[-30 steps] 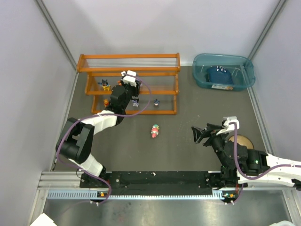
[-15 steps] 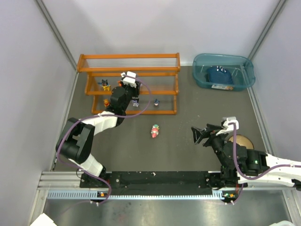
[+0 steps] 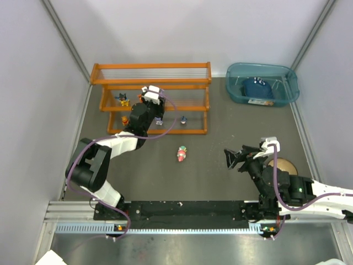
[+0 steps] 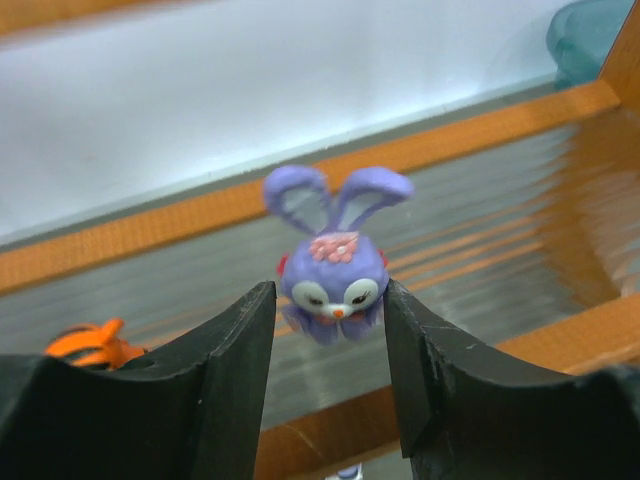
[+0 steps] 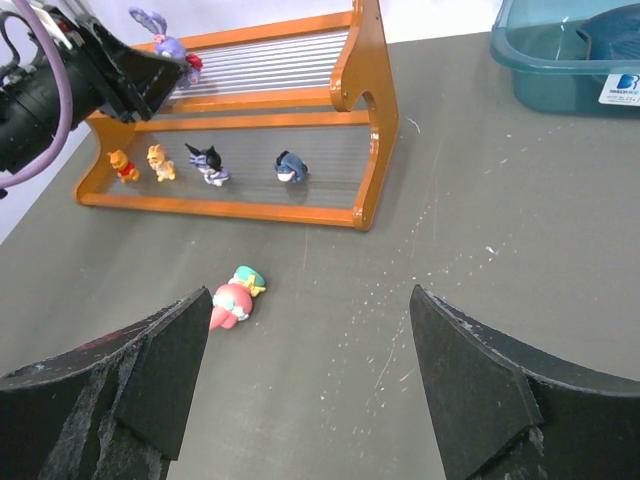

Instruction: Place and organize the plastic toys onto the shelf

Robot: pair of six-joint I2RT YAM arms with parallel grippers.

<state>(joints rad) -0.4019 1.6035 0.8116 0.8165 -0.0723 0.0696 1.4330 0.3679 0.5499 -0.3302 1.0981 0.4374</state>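
Pinching the purple bunny (image 4: 335, 265) by its sides, the left gripper (image 4: 328, 292) holds it at the middle tier of the shelf (image 5: 362, 110). The bunny faces the wrist camera with its ears up, but whether its feet touch the wire rods cannot be told. The right gripper (image 5: 310, 300) hangs spread wide and empty over the table (image 5: 450, 250), well apart from everything. The main risk is the release. If the fingers part while the bunny is above the rods, or leaning, it will likely topple, since the thin rods give small feet poor footing, and it could roll forward off the tier. A finger swinging outward could also nudge the dark and orange toy (image 3: 122, 99) standing on the same tier just to the left. I count eight toys. One is in the claw and two are on the middle tier. Four stand in a row on the lowest tier: orange toy (image 5: 123, 165), tan toy (image 5: 158, 160), black-white-purple toy (image 5: 208, 163) and navy-white toy (image 5: 290, 165). The pink-red-white toy (image 5: 232, 300) lies on its side on the table in front of the shelf, not yet placed. There is one shelf with three tiers, and one teal bin (image 3: 236, 88) holding one dark blue object (image 3: 258, 88).
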